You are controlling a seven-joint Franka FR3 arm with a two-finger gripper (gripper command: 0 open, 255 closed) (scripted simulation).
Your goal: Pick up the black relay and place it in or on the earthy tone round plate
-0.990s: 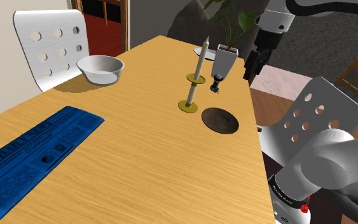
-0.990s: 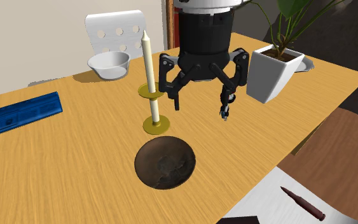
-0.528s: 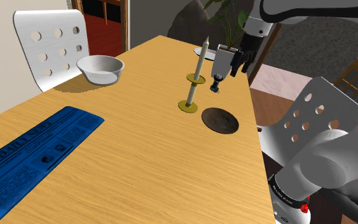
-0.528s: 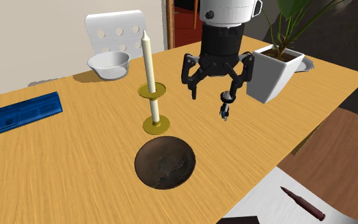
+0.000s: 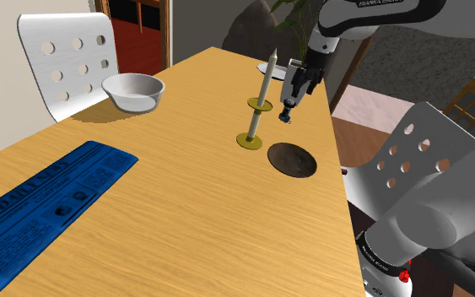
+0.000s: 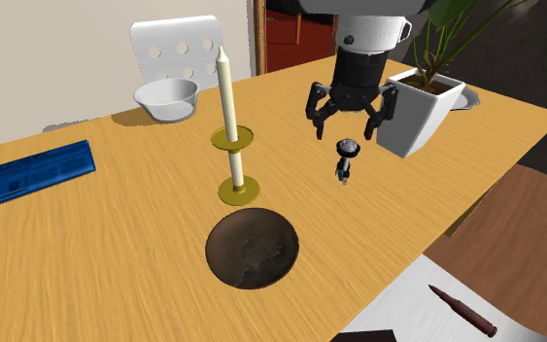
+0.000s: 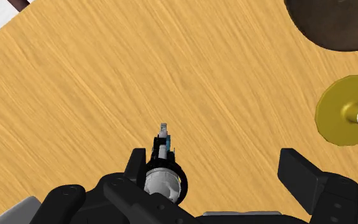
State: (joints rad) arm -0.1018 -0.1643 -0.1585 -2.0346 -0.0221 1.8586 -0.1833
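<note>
Working from the second exterior view's near edge, we are finding the dark brown round plate (image 6: 254,249) lying bare on the wooden table (image 6: 106,262), close to its edge. Just behind the plate, a tall candle in a brass holder (image 6: 230,146) is standing upright.

Beyond that, the black relay (image 6: 345,158) is standing on the table, just beside the white planter (image 6: 412,117). The gripper (image 6: 347,126) is hanging directly above the relay with its fingers spread wide and gripping nothing.

In the wrist view, the relay (image 7: 163,175) is sitting close to one finger (image 7: 138,164) and well apart from the other (image 7: 298,172).

We are flagging three risks:
- The relay is slim and off-centre between the fingers, so closing could push it over rather than clasp it.
- The planter is crowding the descent, and a finger could strike its wall.
- The candle is standing near the route to the plate, so a low carry could clip it.
</note>
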